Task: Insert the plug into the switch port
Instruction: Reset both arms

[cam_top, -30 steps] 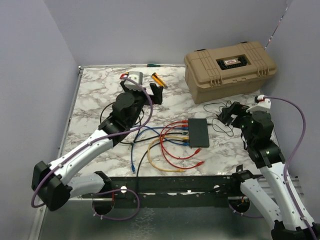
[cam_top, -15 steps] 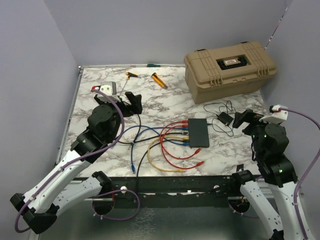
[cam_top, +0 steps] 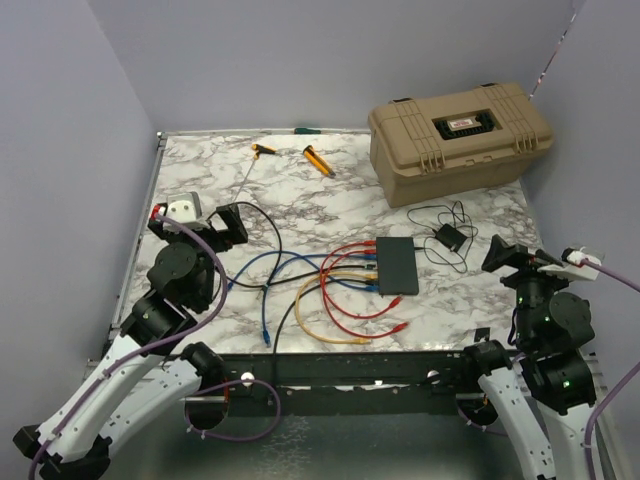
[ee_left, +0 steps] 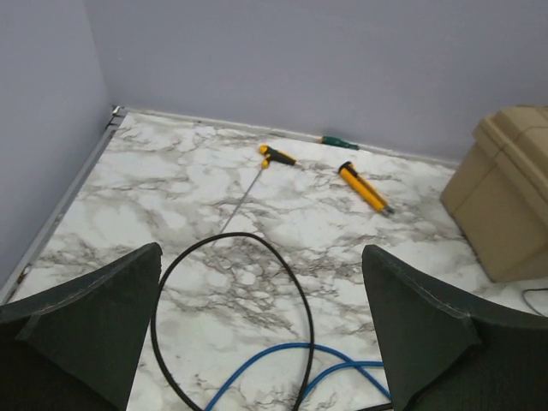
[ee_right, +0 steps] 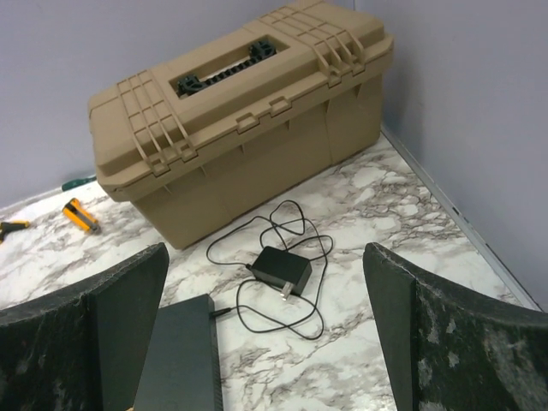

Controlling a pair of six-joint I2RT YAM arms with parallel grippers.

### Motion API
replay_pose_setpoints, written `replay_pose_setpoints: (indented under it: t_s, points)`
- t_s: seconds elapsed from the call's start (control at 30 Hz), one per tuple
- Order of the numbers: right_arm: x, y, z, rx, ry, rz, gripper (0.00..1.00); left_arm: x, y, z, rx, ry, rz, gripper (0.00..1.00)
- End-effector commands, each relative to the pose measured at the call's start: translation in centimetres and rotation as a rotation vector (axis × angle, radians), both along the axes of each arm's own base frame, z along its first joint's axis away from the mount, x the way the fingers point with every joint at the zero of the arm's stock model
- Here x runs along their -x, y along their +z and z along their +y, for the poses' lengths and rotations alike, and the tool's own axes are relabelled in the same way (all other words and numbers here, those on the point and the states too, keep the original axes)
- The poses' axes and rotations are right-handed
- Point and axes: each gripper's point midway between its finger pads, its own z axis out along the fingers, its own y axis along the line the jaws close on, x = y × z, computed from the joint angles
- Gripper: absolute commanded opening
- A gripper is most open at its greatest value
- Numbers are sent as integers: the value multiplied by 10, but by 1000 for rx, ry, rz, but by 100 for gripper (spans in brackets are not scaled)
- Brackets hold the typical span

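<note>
Both pincers stand wide open and empty, with the switch well to the right of the left pincer and nearer the right pincer, on its left, so we should grip the loose red plug close behind its tip and square it to the switch's cabled edge.

switch | dark-grey box, lying flat | red plug loose nearby

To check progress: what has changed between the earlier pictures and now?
Both arms pulled back toward their bases: the left gripper came away from the far tools, the right gripper from the adapter. Both open, holding nothing. The switch, cables and case stayed put.
</note>
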Motion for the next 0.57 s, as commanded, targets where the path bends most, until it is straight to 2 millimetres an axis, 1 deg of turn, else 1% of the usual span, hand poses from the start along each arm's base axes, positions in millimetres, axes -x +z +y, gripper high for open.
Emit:
replay_pose_setpoints:
  t_s: [0.0,0.13,0.23,0.53]
  points:
    - [4,4,-9,9,-46,-35,100,-8,-15,19,-48,59,19,99]
    - [3,5,-1,31,7,-34,100,-13,-18,21,-19,33,18,99]
    - [3,4,-3,35,-3,-28,100,-13,-18,28,-8,55,14,99]
    - [5,7,-2,32,1,-45,100,-11,-18,35,7,70,0,99]
